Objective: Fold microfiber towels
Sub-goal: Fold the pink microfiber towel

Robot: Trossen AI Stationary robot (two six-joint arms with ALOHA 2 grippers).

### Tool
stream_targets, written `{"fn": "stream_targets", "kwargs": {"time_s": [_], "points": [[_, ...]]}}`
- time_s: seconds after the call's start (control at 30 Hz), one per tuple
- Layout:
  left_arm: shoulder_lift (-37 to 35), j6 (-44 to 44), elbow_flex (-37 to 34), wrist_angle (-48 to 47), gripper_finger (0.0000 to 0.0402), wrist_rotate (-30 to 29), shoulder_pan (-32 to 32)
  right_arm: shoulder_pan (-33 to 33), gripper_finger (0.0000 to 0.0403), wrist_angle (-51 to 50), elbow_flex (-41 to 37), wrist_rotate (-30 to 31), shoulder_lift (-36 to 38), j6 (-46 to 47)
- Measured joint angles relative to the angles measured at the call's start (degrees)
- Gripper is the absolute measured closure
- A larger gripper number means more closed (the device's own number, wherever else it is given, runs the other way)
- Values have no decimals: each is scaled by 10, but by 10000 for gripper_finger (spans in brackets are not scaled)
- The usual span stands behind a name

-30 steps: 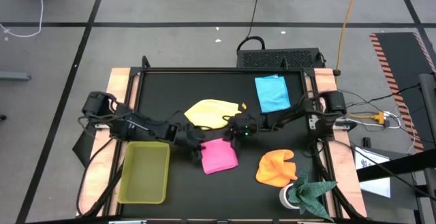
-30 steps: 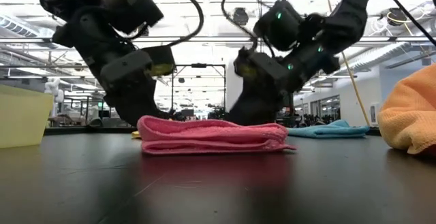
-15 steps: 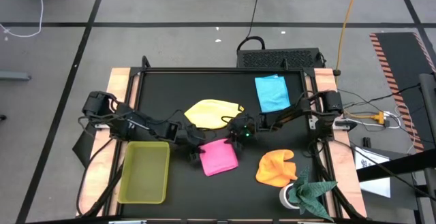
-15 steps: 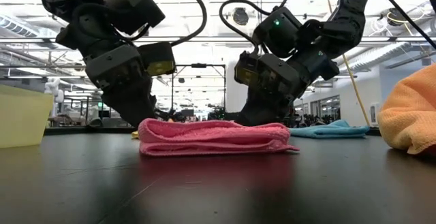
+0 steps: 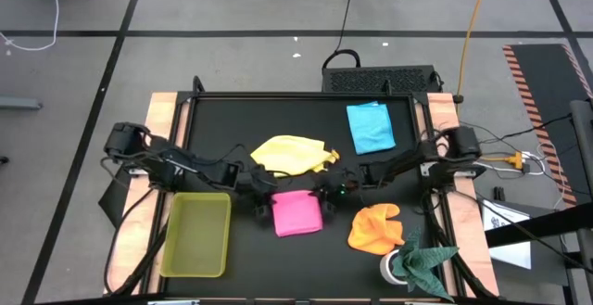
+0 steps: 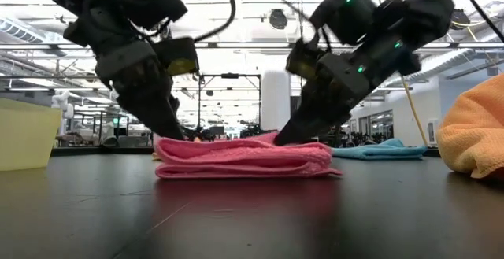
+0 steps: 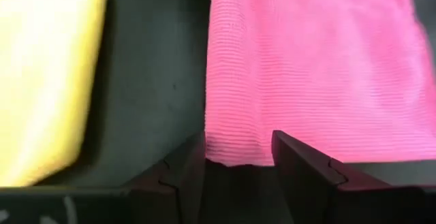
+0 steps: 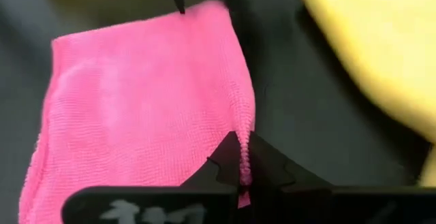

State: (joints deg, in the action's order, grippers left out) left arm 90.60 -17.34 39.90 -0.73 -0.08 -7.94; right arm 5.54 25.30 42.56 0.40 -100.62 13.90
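- Pink towel point(image 5: 297, 212) is lying folded in the middle of the black table point(image 5: 232, 120), toward the near side.
- right gripper point(image 8: 242, 161) is pinching its right edge, fingers clenched on the cloth.
- left gripper point(image 7: 238, 157) is sitting at its left edge, fingers spread around the hem.
- yellow towel point(image 5: 292, 153) is lying just beyond it, blue towel point(image 5: 371, 126) far right, orange towel point(image 5: 375, 227) near right.
- yellow-green tray point(image 5: 196, 234) is sitting near left.

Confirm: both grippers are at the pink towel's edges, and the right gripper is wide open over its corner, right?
Not quite. The right gripper is shut, pinching the corner of the pink towel, as the right wrist view shows. The rest holds: the left gripper sits at the opposite edge of that towel, its fingers apart around it.
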Motion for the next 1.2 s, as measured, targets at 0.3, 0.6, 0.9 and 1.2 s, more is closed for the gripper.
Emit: {"fn": "stream_targets", "kwargs": {"time_s": [0.3,0.6,0.9,1.2], "points": [[-72,48,0,36,229,-1,-13,79,401,3,-13,95,50,-78],[-11,63,0,91,229,-1,-37,135,402,14,-13,135,50,-151],[50,133,0,160,229,-1,-31,141,402,21,-13,133,50,-166],[50,241,0,205,229,-1,-14,141,403,21,-13,131,50,-165]]}}
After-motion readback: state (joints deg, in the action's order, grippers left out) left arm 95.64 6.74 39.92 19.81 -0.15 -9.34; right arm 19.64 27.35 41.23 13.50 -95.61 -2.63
